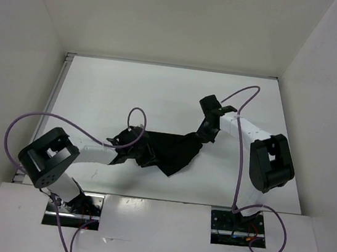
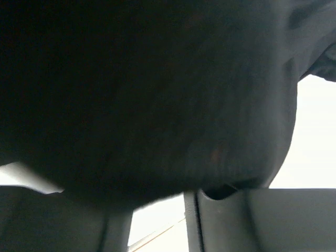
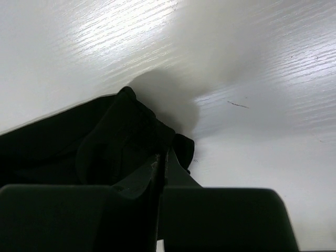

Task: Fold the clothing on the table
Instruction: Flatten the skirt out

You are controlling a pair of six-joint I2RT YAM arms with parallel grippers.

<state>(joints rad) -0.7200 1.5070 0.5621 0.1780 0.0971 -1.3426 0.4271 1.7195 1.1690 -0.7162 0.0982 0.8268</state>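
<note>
Left gripper (image 2: 160, 202) jaws set apart against floppy black fabric clothing (image 1: 171, 151), one corner pinched by right gripper (image 3: 160, 165) jaws, matte white bench (image 1: 130, 90) beneath.

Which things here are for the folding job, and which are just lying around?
For the job:
- the black clothing
- the white table it lies on
- the left tool, at one end of the clothing
- the right tool, pinching the other end

Just there:
- the purple cables on the arms
- the white walls around the table
</note>
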